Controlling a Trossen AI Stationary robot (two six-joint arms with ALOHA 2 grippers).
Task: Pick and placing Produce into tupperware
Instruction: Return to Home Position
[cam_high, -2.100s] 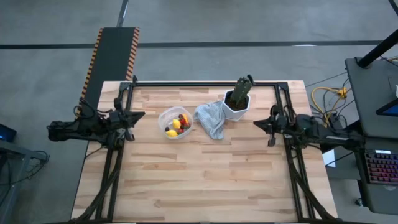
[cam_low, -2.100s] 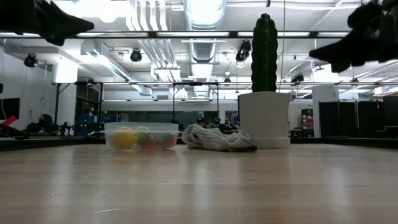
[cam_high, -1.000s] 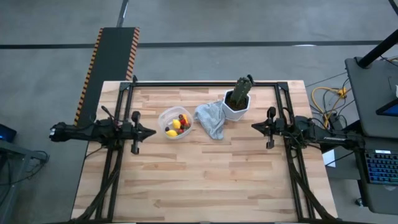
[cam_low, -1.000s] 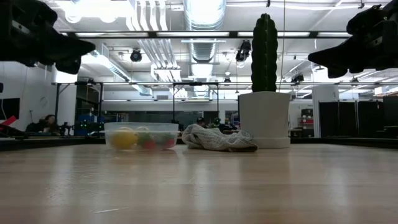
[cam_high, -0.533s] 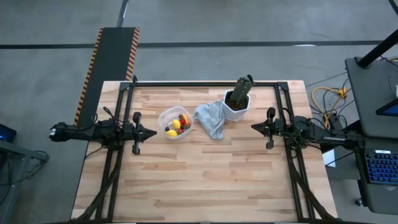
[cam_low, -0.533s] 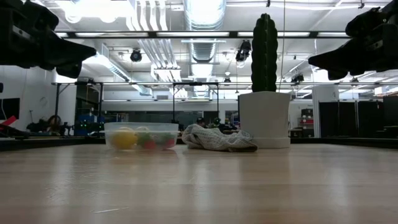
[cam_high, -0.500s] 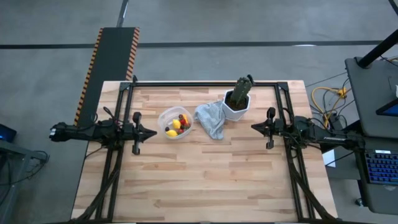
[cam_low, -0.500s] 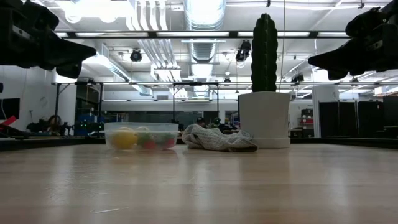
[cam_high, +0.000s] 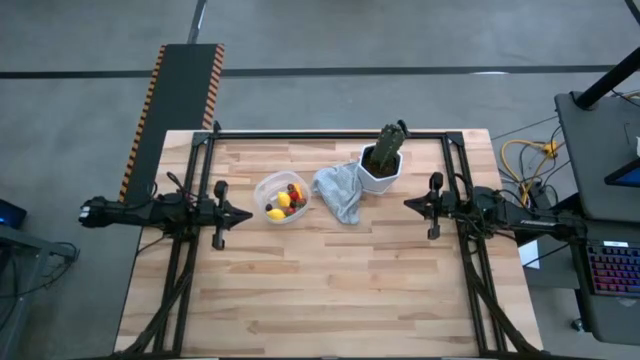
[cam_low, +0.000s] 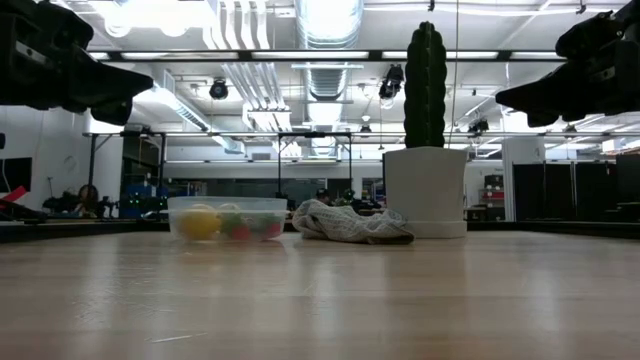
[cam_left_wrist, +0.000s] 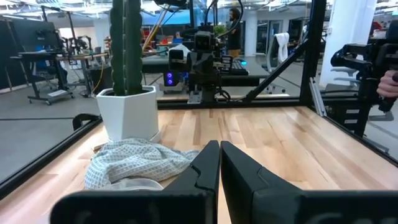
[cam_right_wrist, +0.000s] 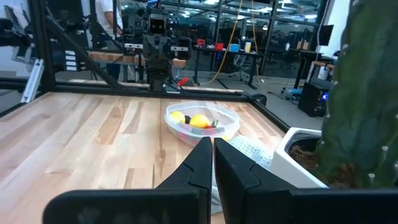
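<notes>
**Both arms empty, produce resting in the tupperware**

Nearest you, the wooden table (cam_high: 330, 290) is bare boards. Farther in, the left gripper (cam_high: 241, 212) hangs above the table on the left side. Its fingers are pressed together and hold nothing, as the left wrist view confirms. On the opposite side, the right gripper (cam_high: 409, 204) is at a similar height, closed in the same way and also empty.

Just beyond the left fingertips sits the tupperware (cam_high: 259, 195), a clear rounded-square tub. The produce (cam_high: 283, 200) lies inside it: yellow, red and dark pieces. A crumpled grey cloth (cam_high: 338, 190) lies just beside the tub, touching a white pot (cam_high: 380, 178) with a green cactus (cam_high: 390, 143) at the far side.

The task looks finished, so the remaining risk is in pulling back. The tub is probably light. If the left arm dips or swings forward, it could knock the tub and spill the fruit. If the right arm swings inward, it could clip the cactus or snag the cloth.
</notes>
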